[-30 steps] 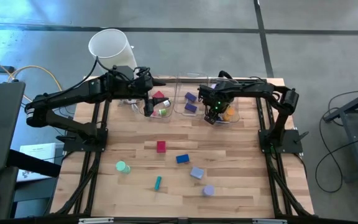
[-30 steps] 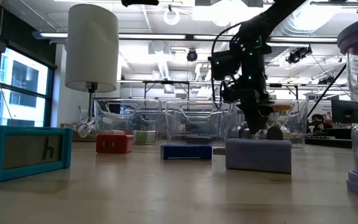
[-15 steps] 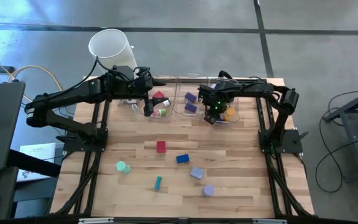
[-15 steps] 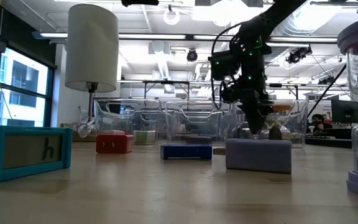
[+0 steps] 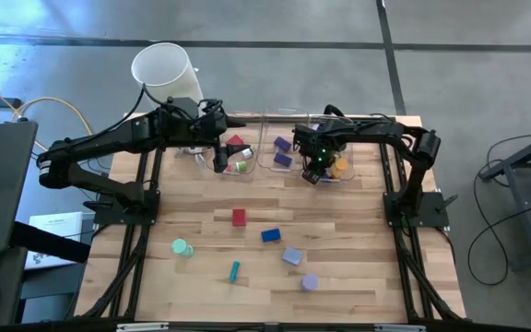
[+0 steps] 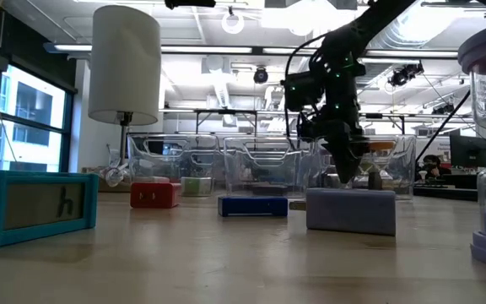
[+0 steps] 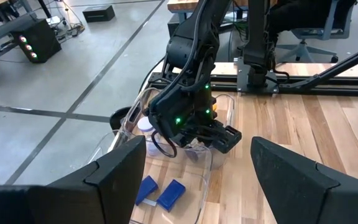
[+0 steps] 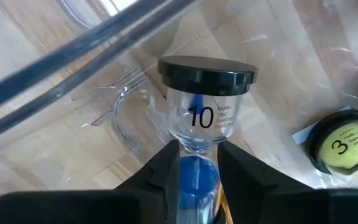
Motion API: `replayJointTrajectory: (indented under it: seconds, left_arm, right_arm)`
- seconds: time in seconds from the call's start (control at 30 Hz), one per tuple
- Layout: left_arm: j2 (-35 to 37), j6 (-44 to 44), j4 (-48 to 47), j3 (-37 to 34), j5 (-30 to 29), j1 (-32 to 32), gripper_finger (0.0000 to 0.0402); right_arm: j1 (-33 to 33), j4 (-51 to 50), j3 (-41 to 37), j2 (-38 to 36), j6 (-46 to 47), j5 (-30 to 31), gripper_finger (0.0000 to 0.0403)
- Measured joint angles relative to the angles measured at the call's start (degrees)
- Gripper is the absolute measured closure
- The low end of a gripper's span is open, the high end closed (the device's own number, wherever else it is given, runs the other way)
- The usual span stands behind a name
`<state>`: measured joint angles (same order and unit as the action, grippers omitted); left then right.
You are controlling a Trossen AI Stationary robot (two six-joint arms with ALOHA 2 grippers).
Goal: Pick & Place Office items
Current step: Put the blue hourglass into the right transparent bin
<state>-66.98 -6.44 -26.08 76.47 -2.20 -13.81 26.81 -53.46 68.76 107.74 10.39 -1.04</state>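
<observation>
Upper right of centre: my right hand (image 5: 313,173) clenched on a blue sand timer (image 8: 199,146); left hand (image 5: 219,166) released.

Bright, even overhead lighting; faint shadows; near objects blurred in low view.

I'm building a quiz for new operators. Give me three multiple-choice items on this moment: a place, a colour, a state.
1. The right gripper is: A at the rightmost clear bin; B parked off to the side; C raised high above everything.
2. Sand in the gripped sand timer: A red; B blue; C green.
3. The right gripper is: A wide open; B shut on the sand timer; C out of view.
Key: 1A, the high view shows it there; 2B, blue shows between the fingers; 3B, they pinch its neck.
</observation>
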Motion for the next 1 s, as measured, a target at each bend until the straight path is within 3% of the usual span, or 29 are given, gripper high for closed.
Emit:
replayJointTrajectory:
  seconds: [0.23, 0.57, 1.0]
  left_arm:
    - [0.0, 0.0, 0.0, 0.0, 0.0, 0.0, 0.0118]
    - [0.0, 0.0, 0.0, 0.0, 0.0, 0.0, 0.0118]
    - [0.0, 0.0, 0.0, 0.0, 0.0, 0.0, 0.0118]
  right_arm:
    - [0.3, -0.2, -0.1, 0.0, -0.1, 0.3, 0.0305]
    - [0.3, 0.2, -0.1, 0.1, -1.0, 1.6, 0.0248]
    - [1.3, 0.3, -0.1, 0.1, -2.4, 2.0, 0.0259]
